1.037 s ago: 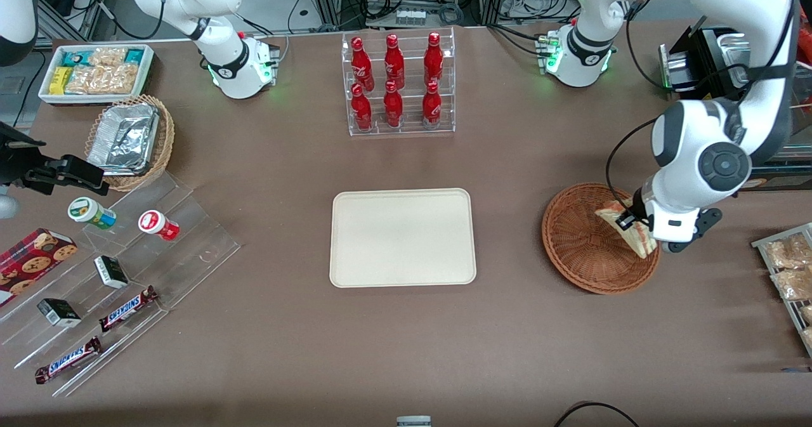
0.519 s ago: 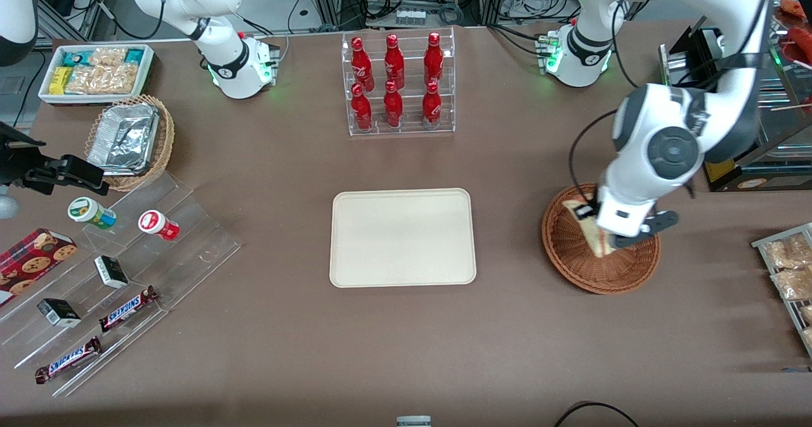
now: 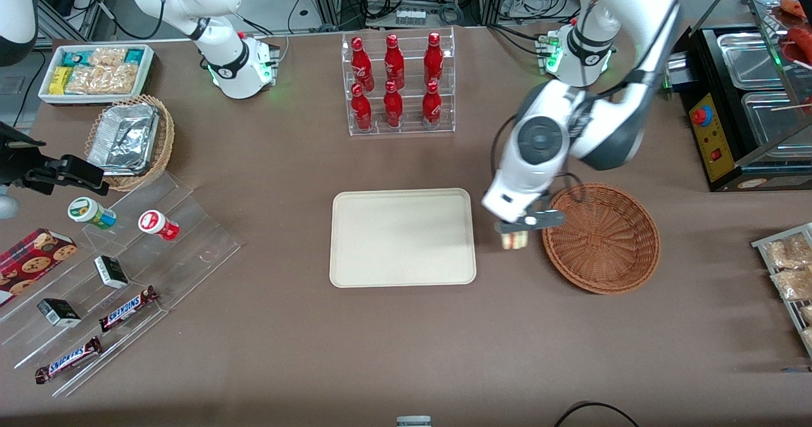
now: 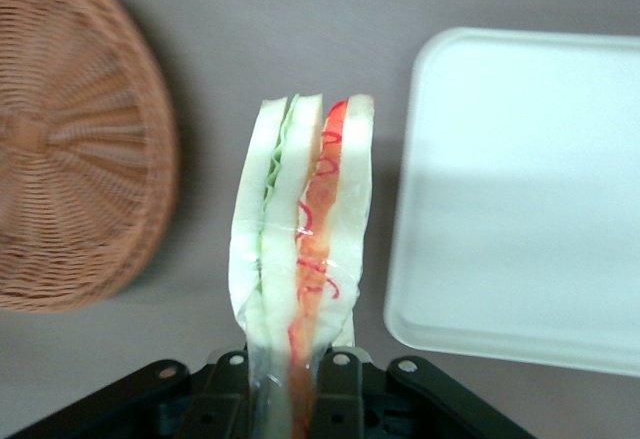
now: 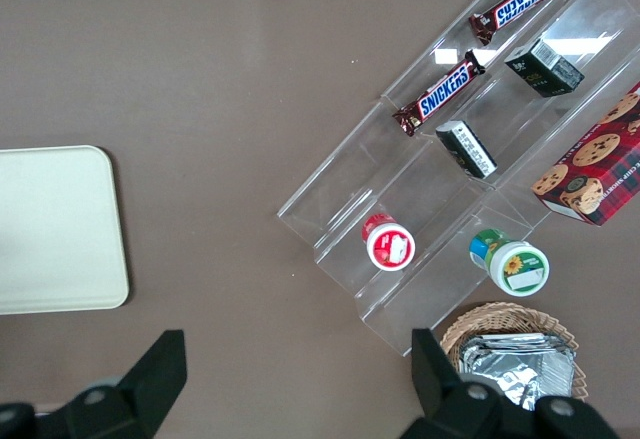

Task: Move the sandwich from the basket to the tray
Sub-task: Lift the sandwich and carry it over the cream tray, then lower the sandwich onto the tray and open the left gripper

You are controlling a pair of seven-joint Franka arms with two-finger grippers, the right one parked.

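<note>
My left gripper (image 3: 515, 231) is shut on the sandwich (image 3: 514, 240) and holds it in the air over the bare table between the basket (image 3: 601, 238) and the tray (image 3: 402, 236). In the left wrist view the sandwich (image 4: 303, 229) hangs from the gripper (image 4: 290, 399), pale bread with green and red layers on its cut edge, wrapped in clear film. That view shows the reddish-brown woven basket (image 4: 70, 149) with nothing in it beside the sandwich, and the cream-white tray (image 4: 530, 189) with nothing on it. The tray corner also shows in the right wrist view (image 5: 55, 229).
A clear rack of red bottles (image 3: 397, 84) stands farther from the front camera than the tray. Toward the parked arm's end lie a clear stepped stand with snack bars and cups (image 3: 120, 268), a lighter foil basket (image 3: 130, 140) and a white bin (image 3: 95, 72). A metal warmer (image 3: 748, 110) stands toward the working arm's end.
My left gripper has lifted the sandwich out of the basket and carried it toward the tray. The basket now holds nothing.
</note>
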